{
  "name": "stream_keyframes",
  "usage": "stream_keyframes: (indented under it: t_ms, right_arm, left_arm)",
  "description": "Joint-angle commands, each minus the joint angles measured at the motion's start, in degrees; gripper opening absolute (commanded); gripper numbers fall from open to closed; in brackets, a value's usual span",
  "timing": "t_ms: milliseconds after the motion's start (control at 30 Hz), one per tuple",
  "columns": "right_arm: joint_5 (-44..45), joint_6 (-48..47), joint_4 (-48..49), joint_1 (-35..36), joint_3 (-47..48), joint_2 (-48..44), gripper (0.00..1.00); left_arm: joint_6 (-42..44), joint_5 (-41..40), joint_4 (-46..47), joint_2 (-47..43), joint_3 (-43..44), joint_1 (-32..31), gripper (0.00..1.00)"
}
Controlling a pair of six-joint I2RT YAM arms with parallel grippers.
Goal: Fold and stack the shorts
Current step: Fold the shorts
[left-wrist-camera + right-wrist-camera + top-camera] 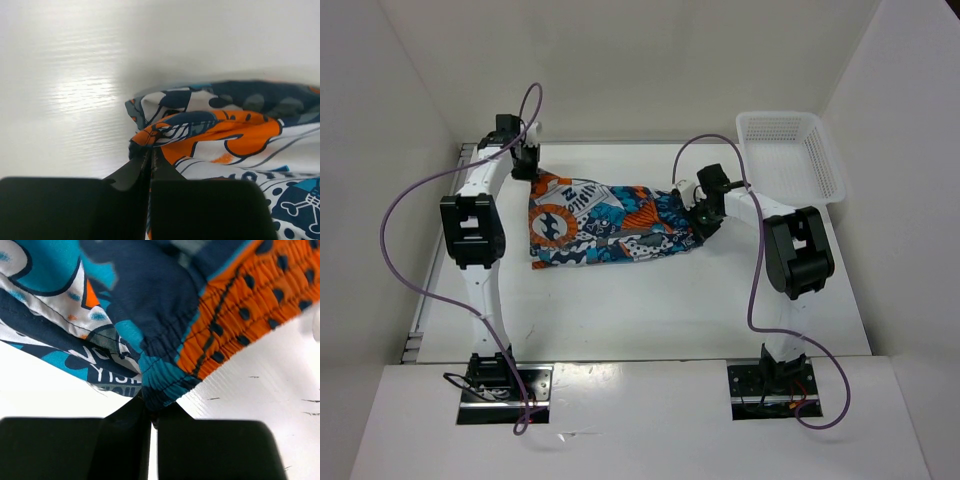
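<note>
My left claw (pixel 150 152) is pinched all the way shut, and it has a small corner of the shorts (pixel 225 130) nipped between its two black fingers (pixel 130 175). The cloth at that corner is thin and folded over on itself, with orange, white and dark blue shapes on it. My right claw (pixel 151 410) is pinched shut too. It holds the edge of the waistband (pixel 235 320), where the cloth is bunched into lots of tiny ridges, orange with dark dots on one side and dark blue and teal on the other. The shorts lie on the bench (pixel 640 310) between my two claws, reaching from one claw to the other, a bit rumpled and not yet folded. I think they are light and very floppy, so the middle will hang down if I lift both ends. The thin corner in my left claw could slip out, because I only have a little bit of it. The stretchy band in my right claw is thicker and should hold better. Corners and the band look like the best places to grab. The bench under my claws is white and smooth with faint lines in it, so I think the cloth will slide on it easily. Past my right claw, farther back and off to the side, sits a white plastic basket (pixel 790 155) full of little holes, well apart from the shorts.
</note>
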Motion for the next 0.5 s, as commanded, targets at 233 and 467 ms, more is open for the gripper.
stream_keyframes:
  t_ms: [233,467]
  right_arm:
    - [-1.09,-1.91,-0.2,0.71,-0.56,0.27,0.38]
    - [-2.23,-1.91,-2.48,0.71,8.22,-4.64,0.77]
  left_arm:
    - [0.23,-9.96,-2.71,1.48,1.68,-2.23,0.26]
    - [0.23,-13.12,-2.71,-1.05,2.82,-3.02,0.63]
